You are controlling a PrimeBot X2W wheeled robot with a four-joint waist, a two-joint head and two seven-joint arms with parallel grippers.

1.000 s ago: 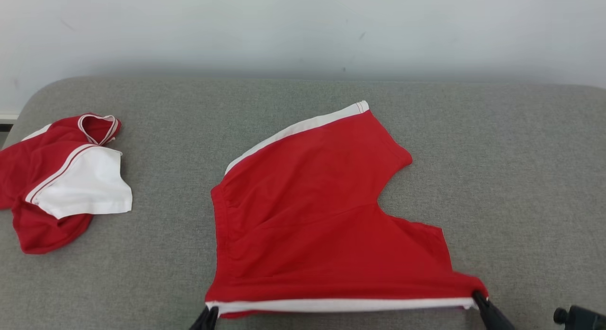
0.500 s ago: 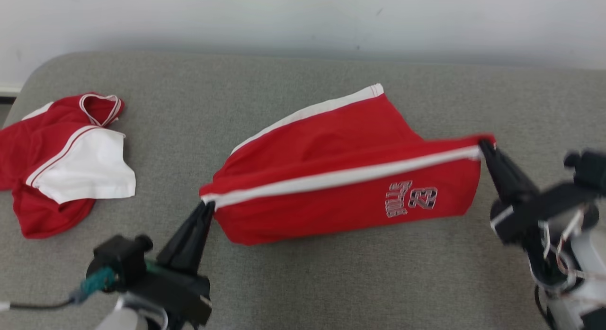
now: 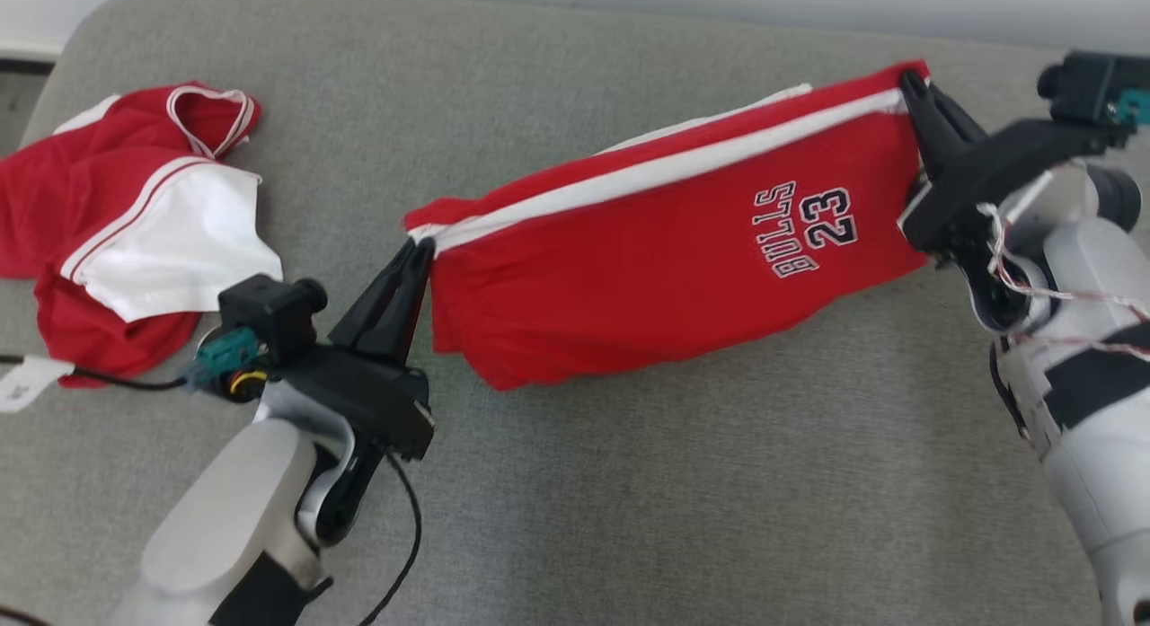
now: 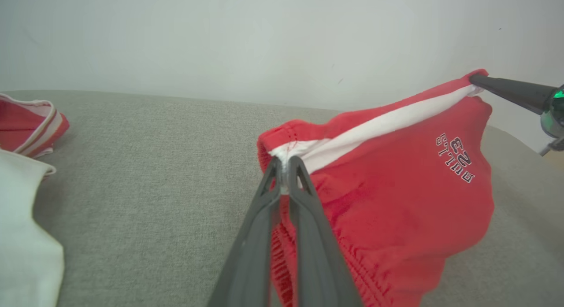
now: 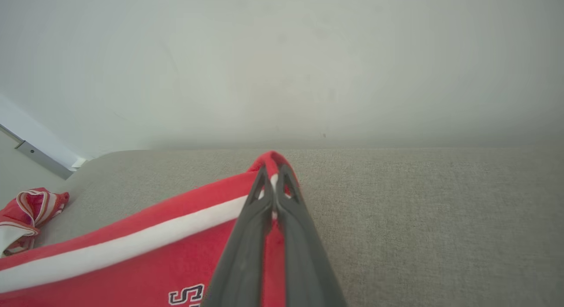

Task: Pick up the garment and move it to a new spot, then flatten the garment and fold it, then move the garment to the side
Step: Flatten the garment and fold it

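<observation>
Grey upholstered surface (image 3: 629,482) spreads below. Nearest, the left gripper (image 3: 420,249) is clamped on the waistband corner of the red shorts (image 3: 647,258). The shorts stretch along their white stripe to the right gripper (image 3: 907,80), pinched tight on the hem corner farther back. A red-and-white jersey (image 3: 135,240) lies crumpled well to the left. Beyond stands a pale wall (image 4: 264,42).

A grey fabric-covered worktop (image 3: 629,482) is carrying a crumpled red-and-white jersey (image 3: 135,231), lying near its far left corner, while the red shorts (image 3: 647,267) are sagging down onto its middle.
</observation>
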